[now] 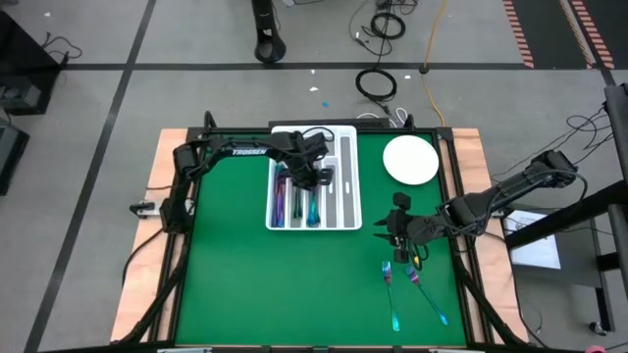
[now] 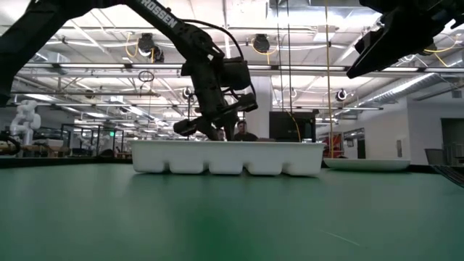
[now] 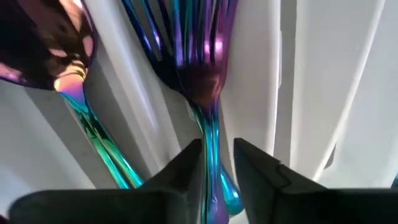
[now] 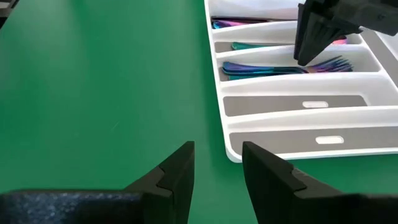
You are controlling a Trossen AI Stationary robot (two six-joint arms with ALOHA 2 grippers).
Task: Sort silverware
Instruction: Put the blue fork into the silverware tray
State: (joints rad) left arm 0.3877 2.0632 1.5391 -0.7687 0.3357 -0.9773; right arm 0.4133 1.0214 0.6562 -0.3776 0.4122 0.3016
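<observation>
A grey concrete floor (image 1: 78, 39) marked with dark tape lines surrounds the green-topped bench (image 1: 245, 284). Coiled black cables (image 1: 376, 83) and a yellow cord (image 1: 430, 59) lie on it behind the bench. The low view shows a high workshop ceiling (image 2: 290, 36) with steel beams, hanging lamps (image 2: 262, 43) and distant shelving.

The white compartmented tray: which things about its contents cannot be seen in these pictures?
- Low view: the white compartmented plastic tray shows only its side wall, which hides all contents.
- High view: the left pincer covers part of the iridescent metal silverware; pieces too small to count.
- Left wrist view: handles cut off by the edge.
</observation>
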